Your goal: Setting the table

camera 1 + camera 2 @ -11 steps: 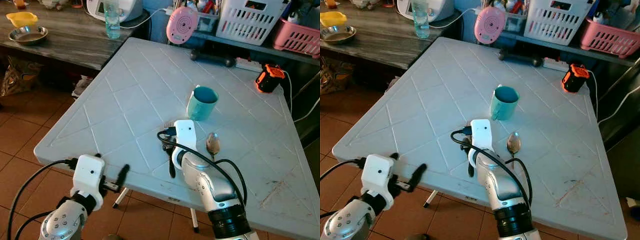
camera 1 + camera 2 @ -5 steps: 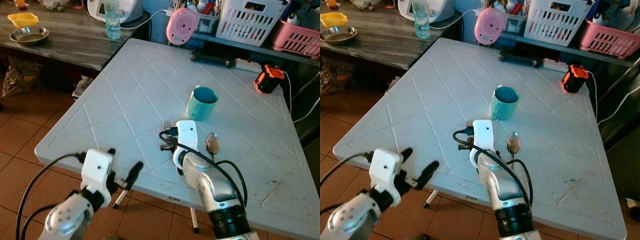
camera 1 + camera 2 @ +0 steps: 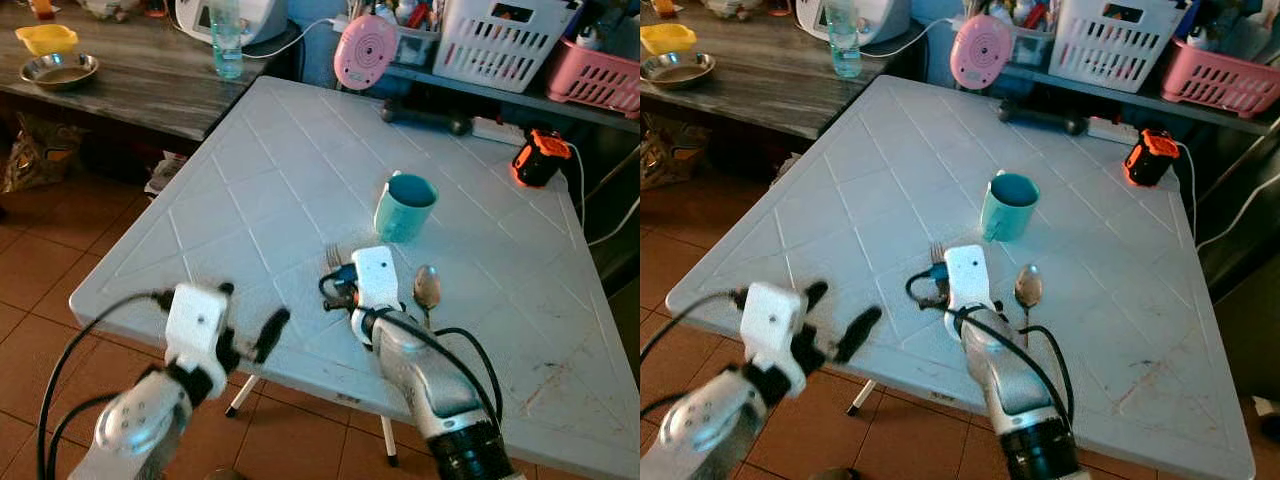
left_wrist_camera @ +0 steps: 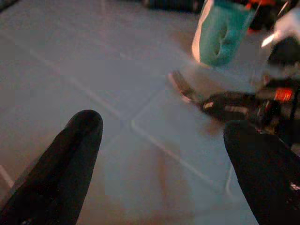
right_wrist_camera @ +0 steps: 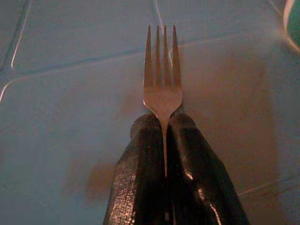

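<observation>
My right gripper [image 5: 164, 119] is shut on the neck of a steel fork [image 5: 162, 56]. The fork is held low over the white table [image 3: 260, 180], and its tines [image 3: 333, 256] point toward the far side. A teal mug [image 3: 404, 206] stands just beyond it, and a spoon [image 3: 426, 288] lies to the right of my right wrist. My left gripper [image 4: 164, 140] is open with nothing between its fingers. It hovers at the table's front edge [image 3: 250, 308] and faces the fork and the mug [image 4: 218, 33].
At the table's far edge are a pink round device [image 3: 364, 50], a white basket [image 3: 497, 38], a pink basket [image 3: 600, 70] and an orange-black gadget [image 3: 539, 156]. A wooden counter at the left holds a bottle [image 3: 225, 40] and a steel bowl [image 3: 58, 70]. Tiled floor lies below.
My left gripper has risen and moved forward, up to the table's front edge. My right gripper has closed on the fork and has barely shifted.
</observation>
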`<state>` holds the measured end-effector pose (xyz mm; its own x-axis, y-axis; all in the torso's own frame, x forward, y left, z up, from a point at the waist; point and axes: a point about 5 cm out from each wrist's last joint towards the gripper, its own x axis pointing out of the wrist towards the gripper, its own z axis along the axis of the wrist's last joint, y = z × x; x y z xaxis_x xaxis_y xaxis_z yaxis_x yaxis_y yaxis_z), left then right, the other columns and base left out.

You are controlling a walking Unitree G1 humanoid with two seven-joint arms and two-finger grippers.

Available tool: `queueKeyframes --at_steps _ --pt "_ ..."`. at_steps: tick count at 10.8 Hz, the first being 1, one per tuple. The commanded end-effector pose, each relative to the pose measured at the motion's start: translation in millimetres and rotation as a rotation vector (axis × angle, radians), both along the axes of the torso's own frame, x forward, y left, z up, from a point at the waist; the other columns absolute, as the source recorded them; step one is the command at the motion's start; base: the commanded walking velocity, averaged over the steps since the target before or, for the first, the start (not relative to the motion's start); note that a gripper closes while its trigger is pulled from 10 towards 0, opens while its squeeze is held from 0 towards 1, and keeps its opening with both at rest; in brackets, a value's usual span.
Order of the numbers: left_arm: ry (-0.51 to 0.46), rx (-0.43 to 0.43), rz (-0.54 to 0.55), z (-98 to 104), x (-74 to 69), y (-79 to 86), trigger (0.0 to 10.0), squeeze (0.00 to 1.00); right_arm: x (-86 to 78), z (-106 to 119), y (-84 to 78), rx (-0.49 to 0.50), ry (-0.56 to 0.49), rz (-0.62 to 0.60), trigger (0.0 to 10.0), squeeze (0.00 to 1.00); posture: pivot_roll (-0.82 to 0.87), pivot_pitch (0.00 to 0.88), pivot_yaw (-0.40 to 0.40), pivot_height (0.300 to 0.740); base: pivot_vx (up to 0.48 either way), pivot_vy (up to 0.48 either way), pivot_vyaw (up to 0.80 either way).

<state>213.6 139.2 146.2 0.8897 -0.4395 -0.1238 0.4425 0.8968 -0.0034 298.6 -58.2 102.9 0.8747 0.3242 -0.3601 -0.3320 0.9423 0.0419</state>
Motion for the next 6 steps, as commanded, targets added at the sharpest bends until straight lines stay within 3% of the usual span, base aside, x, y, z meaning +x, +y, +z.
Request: queueKeyframes --at_steps 1,4,6 --pt "-0.037 -0.008 -0.017 8.6 2.9 -5.2 10.0 0.0 3.1 1.5 -4.1 -0.035 -0.049 0.003 0.0 0.0 0.2 0.099 -0.097 0.74 0.0 0.0 0.0" --pt "-0.085 -0.051 0.037 16.9 22.1 -11.4 10.0 0.0 14.3 34.3 -17.3 -0.022 -0.309 -0.015 0.0 0.0 0.19 0.063 -0.096 0.74 0.0 0.0 0.0" --pt "-0.108 -0.023 0.148 14.3 35.6 -5.4 10.0 0.0 18.4 43.9 -28.2 -0.004 -0.389 -0.06 0.0 0.0 0.19 0.036 -0.095 0.74 0.0 0.0 0.0"
